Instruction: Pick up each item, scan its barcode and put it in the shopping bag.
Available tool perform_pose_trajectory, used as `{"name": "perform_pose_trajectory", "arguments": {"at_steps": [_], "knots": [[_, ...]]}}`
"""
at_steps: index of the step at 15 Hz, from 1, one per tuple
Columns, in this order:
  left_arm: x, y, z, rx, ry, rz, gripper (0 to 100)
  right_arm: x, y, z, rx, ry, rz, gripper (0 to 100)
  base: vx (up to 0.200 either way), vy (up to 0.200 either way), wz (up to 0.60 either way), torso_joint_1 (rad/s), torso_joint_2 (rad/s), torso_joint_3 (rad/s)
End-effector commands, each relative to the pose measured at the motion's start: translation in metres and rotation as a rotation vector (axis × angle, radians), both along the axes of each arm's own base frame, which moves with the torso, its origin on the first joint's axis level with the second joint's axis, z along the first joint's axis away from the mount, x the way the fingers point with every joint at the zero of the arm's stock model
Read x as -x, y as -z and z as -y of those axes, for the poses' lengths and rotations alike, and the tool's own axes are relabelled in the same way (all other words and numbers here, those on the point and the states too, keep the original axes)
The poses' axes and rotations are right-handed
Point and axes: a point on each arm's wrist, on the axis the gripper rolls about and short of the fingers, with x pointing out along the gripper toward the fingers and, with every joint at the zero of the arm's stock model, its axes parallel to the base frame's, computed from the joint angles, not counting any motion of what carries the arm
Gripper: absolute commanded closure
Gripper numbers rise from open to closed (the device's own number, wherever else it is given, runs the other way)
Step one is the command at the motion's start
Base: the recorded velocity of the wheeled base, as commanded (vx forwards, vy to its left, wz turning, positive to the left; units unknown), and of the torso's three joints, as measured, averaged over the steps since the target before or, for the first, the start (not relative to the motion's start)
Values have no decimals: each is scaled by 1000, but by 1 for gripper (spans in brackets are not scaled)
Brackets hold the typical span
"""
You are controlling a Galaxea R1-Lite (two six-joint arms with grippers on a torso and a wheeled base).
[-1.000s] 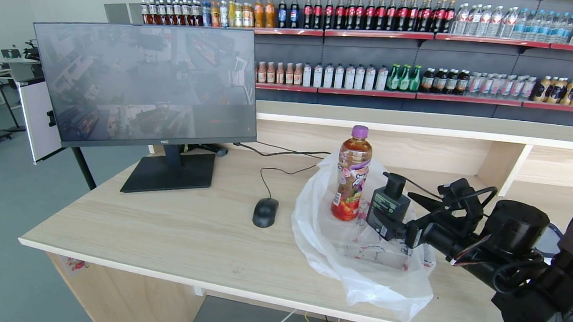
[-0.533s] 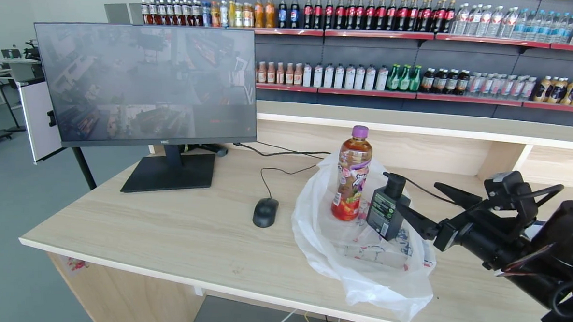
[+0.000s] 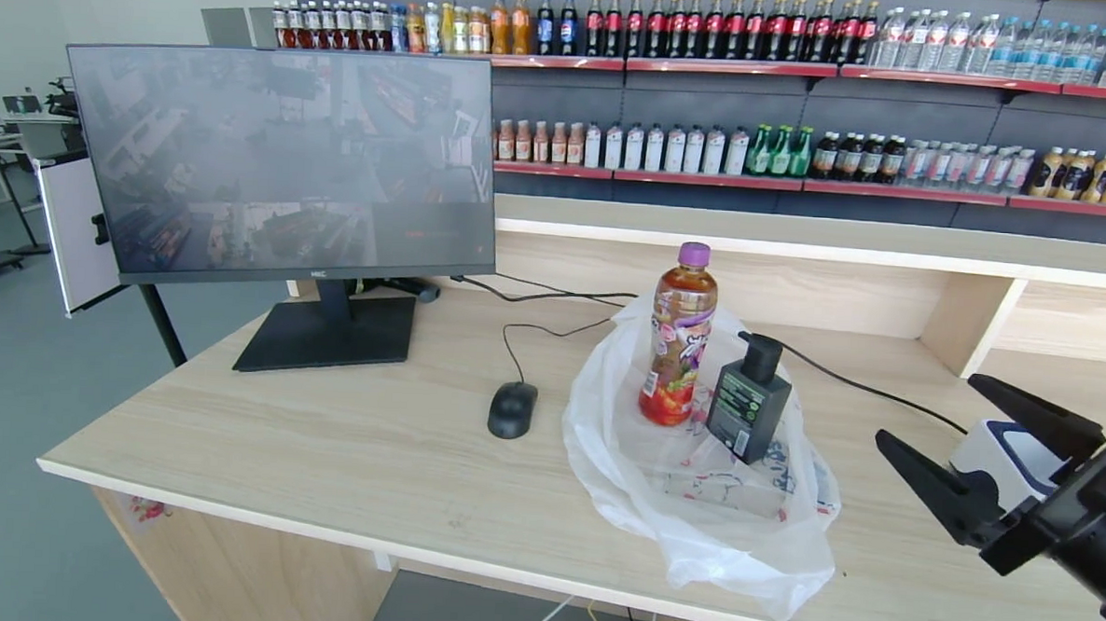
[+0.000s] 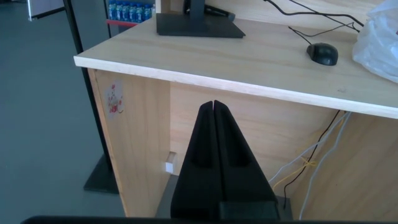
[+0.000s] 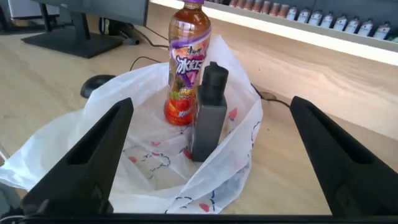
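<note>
thin translucent plastic shopping bag (image 3: 694, 503)

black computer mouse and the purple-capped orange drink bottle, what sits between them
Head view: bare light wooden counter, then the crumpled edge of the translucent white plastic bag holding the bottle.

The head camera sits high and looks forward and down across the counter (image 3: 323, 450) to the drink shelves (image 3: 708, 178) behind, taking in the worktop from some way off. The right wrist camera is low over the counter's right part and faces along the right gripper (image 5: 211, 102), fingers spread wide, at the shopping bag (image 5: 62, 149) close before it (the mouse (image 5: 96, 84) lies beyond). It shares both bag and mouse with the head view. The left wrist camera hangs just above worktop level in front of the counter, facing across and slightly down past the left gripper (image 4: 214, 104), fingers pressed together, at the front edge. It shares the mouse and the monitor stand (image 4: 196, 25) with the head view.
</note>
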Motion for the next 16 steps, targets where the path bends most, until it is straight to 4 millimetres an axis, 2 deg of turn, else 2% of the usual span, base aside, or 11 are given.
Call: {"name": "perform_pose_trajectory", "arguments": {"at_steps": [1, 3, 5, 7, 9, 12, 16], "knots": [[0, 0, 0, 0, 0, 1, 100, 25, -20, 6, -7, 16, 150, 0, 0, 0, 0, 0, 0, 0], [0, 0, 0, 0, 0, 1, 100, 46, -21, 11, -3, 29, 118, 0, 0, 0, 0, 0, 0, 0], [0, 0, 0, 0, 0, 1, 100, 78, -4, 15, 20, 30, -27, 0, 0, 0, 0, 0, 0, 0], [0, 0, 0, 0, 0, 1, 100, 124, 31, 21, 47, 28, -211, 0, 0, 0, 0, 0, 0, 0], [0, 0, 0, 0, 0, 1, 100, 166, 72, 27, 25, 96, -284, 0, 0, 0, 0, 0, 0, 0], [0, 0, 0, 0, 0, 1, 100, 170, 72, 26, -5, 254, -223, 0, 0, 0, 0, 0, 0, 0], [0, 0, 0, -3, 2, 1, 100, 173, 73, 26, -18, 250, -194, 0, 0, 0, 0, 0, 0, 0]]}}
